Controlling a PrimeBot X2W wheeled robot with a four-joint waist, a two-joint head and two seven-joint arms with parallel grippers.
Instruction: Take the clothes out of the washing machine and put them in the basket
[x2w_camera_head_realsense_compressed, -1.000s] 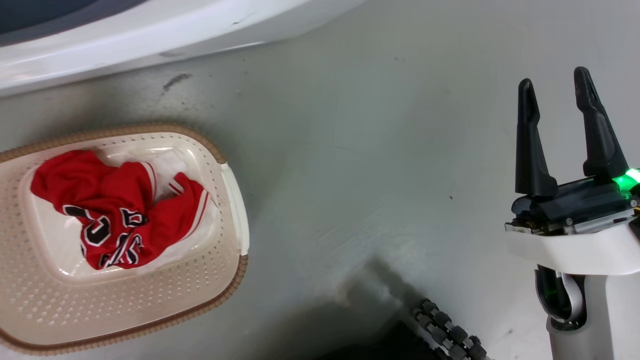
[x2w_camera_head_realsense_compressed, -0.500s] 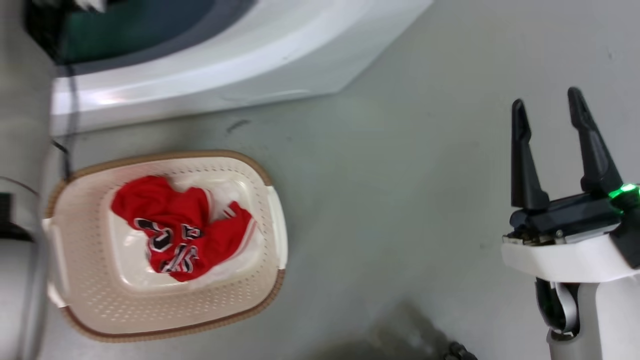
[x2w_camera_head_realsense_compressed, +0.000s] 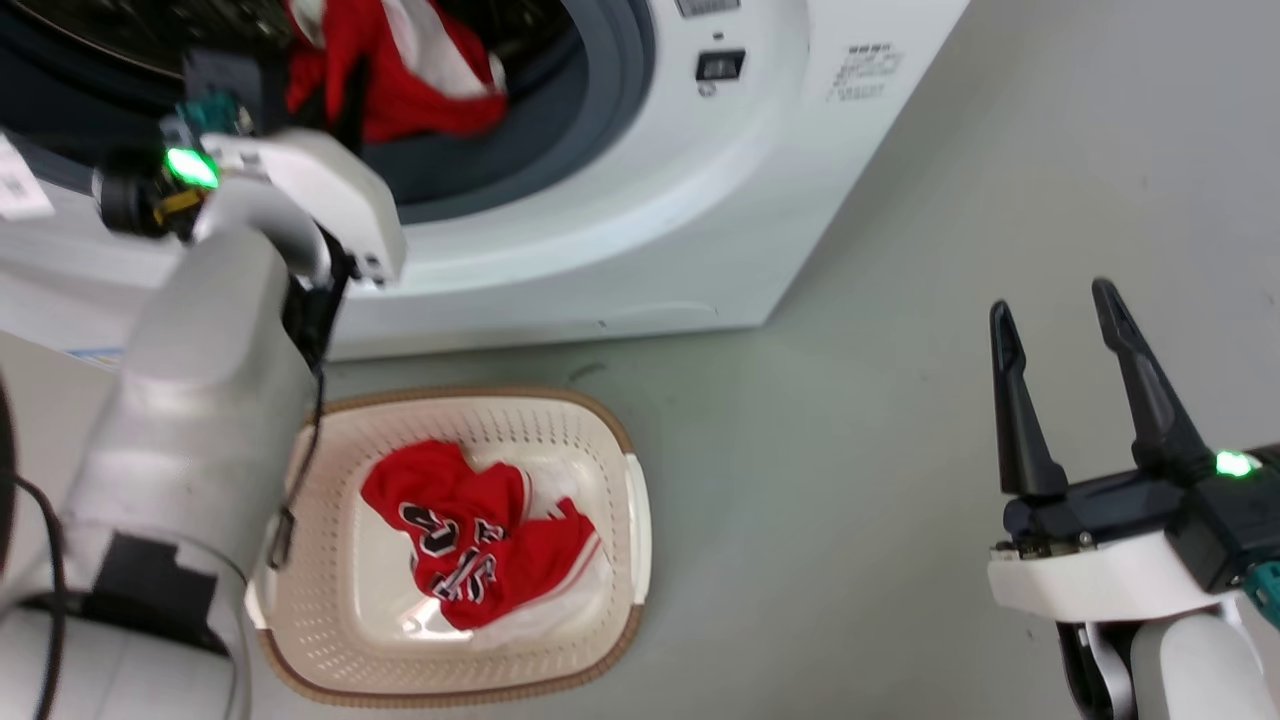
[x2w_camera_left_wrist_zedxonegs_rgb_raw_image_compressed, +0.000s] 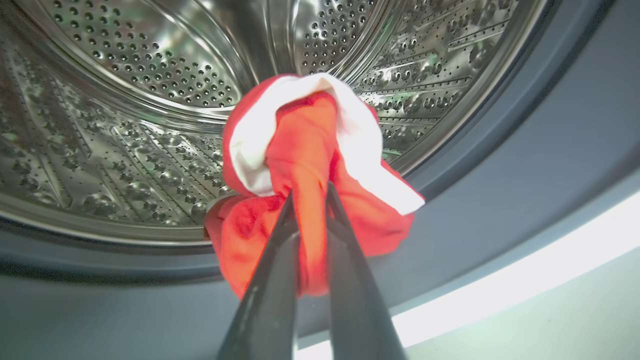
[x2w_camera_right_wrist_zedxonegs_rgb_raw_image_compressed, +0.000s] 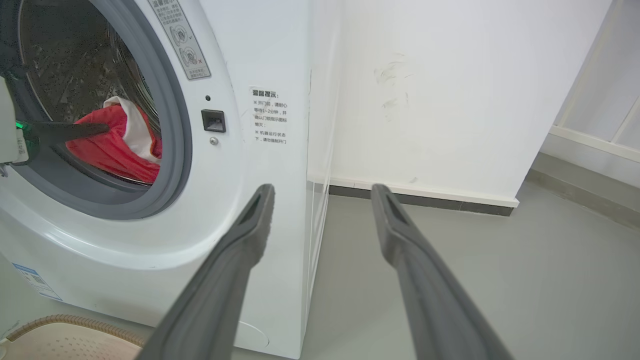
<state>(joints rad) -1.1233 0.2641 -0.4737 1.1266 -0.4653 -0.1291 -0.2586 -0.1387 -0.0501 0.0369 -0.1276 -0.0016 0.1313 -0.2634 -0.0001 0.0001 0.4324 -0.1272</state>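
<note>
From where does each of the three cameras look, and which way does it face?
Head view: on the head, facing down at the basket and the washing machine; left arm and open right gripper show.
Left wrist view: on the left wrist, facing into the drum; left gripper shut on the white-trimmed garment.
Right wrist view: on the right wrist, facing the machine's front and a wall; own fingers show.
All three share that garment.

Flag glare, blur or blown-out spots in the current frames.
Left wrist view: drum glints, the washing machine's white front blows out, left fingers soft. Right wrist view: right fingers blurred. Head view: green light on the left wrist blooms.
</note>
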